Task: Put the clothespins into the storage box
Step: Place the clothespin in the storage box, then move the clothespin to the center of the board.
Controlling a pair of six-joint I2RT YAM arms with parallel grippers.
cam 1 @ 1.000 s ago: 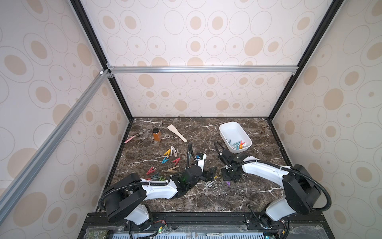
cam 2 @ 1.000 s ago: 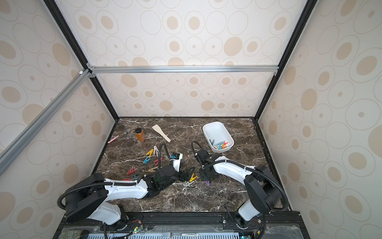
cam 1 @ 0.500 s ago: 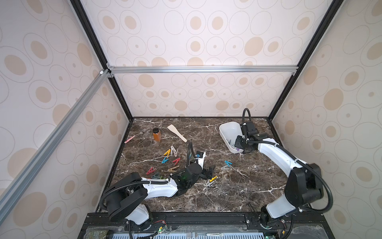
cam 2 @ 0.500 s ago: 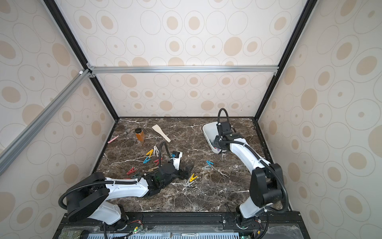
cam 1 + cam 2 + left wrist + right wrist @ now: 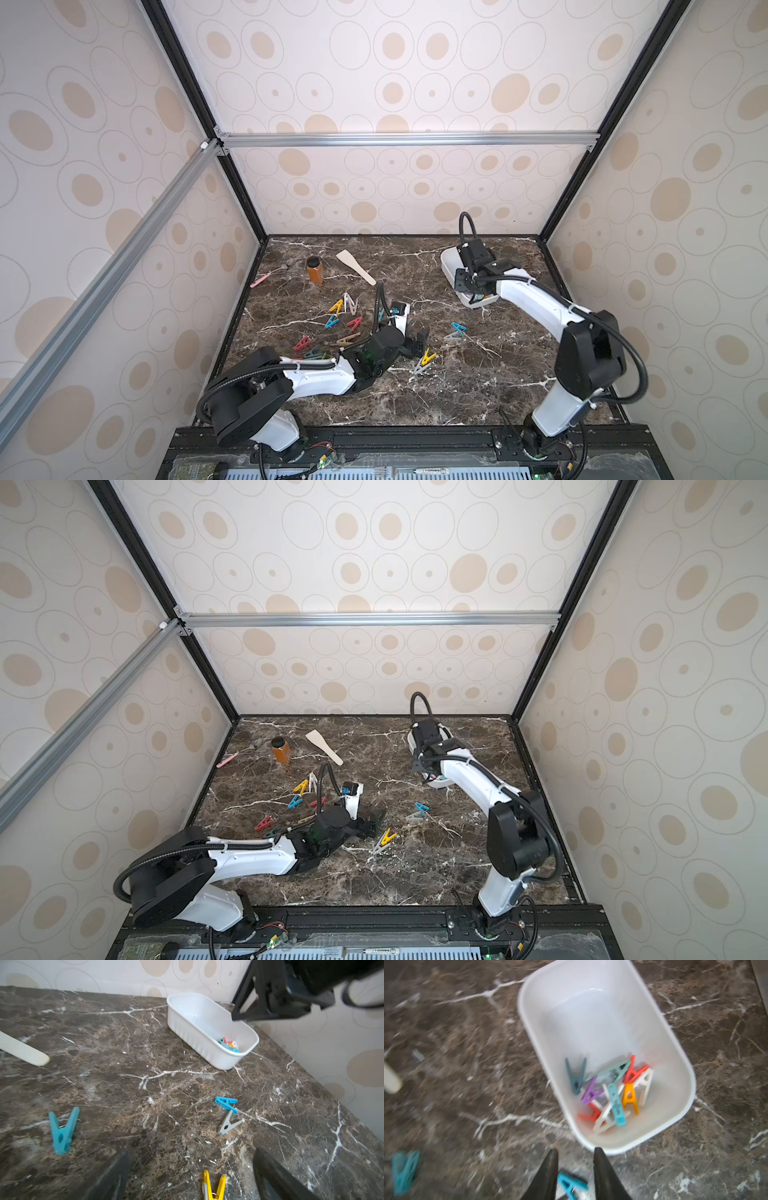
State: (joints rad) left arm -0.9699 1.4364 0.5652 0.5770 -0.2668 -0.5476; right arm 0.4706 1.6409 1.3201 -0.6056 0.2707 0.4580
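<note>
The white storage box (image 5: 451, 259) (image 5: 591, 1012) stands at the back right, with several clothespins (image 5: 612, 1088) piled at its near end, a purple one among them. My right gripper (image 5: 467, 286) (image 5: 575, 1152) hangs over that end, open and empty. Far below it on the table lie a blue clothespin (image 5: 458, 328) (image 5: 571, 1185) and a grey one (image 5: 227, 1125). My left gripper (image 5: 417, 343) (image 5: 191, 1157) is low over the table's middle, wide open. A yellow clothespin (image 5: 426, 359) (image 5: 214, 1186) lies on the table below its fingers. More clothespins (image 5: 345, 307) are scattered left of centre.
An amber jar (image 5: 314, 269), a pale wooden spatula (image 5: 355, 266) and a pink-handled tool (image 5: 266, 277) lie at the back left. A teal clothespin (image 5: 62, 1132) rests apart from the others. The box sits close to the right and back walls.
The right arm swung from the table's middle up to the box and its jaws parted. The purple clothespin that lay by it is gone from the table. The left arm barely moved.
</note>
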